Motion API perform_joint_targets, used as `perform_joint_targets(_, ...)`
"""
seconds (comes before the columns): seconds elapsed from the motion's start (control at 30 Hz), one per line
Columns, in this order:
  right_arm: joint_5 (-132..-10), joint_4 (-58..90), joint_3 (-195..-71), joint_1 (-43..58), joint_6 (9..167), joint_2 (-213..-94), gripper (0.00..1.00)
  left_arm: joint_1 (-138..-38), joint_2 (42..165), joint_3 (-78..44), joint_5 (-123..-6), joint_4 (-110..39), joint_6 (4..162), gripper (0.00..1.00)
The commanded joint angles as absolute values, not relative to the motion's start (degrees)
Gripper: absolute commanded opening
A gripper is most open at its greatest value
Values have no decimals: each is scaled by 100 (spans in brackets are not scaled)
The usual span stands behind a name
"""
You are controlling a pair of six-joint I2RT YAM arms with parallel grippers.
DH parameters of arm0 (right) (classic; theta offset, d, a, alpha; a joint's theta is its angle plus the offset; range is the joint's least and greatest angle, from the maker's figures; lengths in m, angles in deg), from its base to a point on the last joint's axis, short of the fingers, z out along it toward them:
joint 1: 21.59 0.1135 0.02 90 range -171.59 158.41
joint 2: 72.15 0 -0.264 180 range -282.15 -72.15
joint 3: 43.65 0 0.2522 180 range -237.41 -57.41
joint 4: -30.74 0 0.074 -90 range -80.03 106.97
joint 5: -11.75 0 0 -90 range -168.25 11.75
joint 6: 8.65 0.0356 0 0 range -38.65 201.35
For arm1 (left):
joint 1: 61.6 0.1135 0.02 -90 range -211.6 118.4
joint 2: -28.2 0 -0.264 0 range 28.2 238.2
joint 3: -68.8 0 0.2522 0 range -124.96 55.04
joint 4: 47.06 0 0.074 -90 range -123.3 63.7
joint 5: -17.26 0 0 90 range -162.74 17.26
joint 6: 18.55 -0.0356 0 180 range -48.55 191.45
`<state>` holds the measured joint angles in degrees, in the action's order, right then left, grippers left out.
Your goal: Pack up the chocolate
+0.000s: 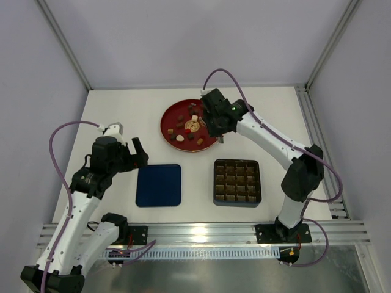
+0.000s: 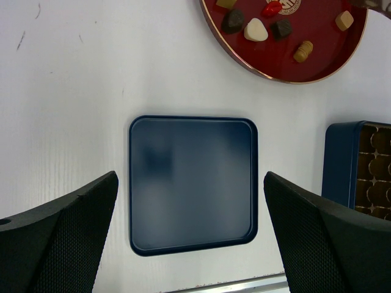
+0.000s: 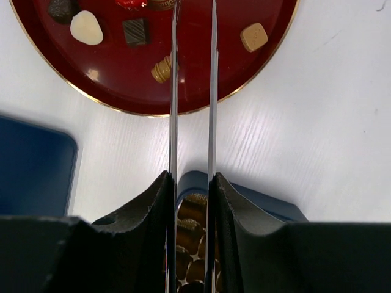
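- Open table (image 1: 197, 183) is left between lid (image 1: 159, 185) and tray (image 1: 237, 181);
- chocolate (image 1: 181, 139) on the left of the plate (image 1: 166, 119) is uncovered; the right rim is overhung by the right arm (image 1: 263, 131).

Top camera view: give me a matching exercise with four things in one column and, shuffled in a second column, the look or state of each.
Things
1. plate
2. lid
3. box
4. left gripper

Descriptions
A. flat dark blue square, nothing on it
B. jaws wide apart, holding nothing
C. red and round, with chocolates scattered on it
D. grid of brown square cells inside

Pairs: 1-C, 2-A, 3-D, 4-B
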<state>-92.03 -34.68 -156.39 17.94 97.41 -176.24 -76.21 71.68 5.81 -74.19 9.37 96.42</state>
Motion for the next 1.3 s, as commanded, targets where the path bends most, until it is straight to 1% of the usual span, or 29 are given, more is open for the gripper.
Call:
perform_joint_targets(0.0,-9284,-3470,-15410,1787,9831,-16779,35,-7645,7100,591,-7432,766,9553,100)
perform_joint_targets(0.43,-8941,-3646,-13618,1901,10288,-14801,35,-7636,7118,582,-7441,774,9554,100)
perform_joint_targets(0.7,-9047,-4033,-13001,2261,10666,-13861,35,-7645,7126,582,-7458,792,9562,100)
perform_joint_targets(1.03,-9196,-4323,-12378,2780,11237,-13219,35,-7645,7135,583,-7458,783,9571,100)
perform_joint_targets(1.27,-9267,-4429,-12113,3035,11501,-13034,35,-7645,7153,582,-7458,783,9562,100)
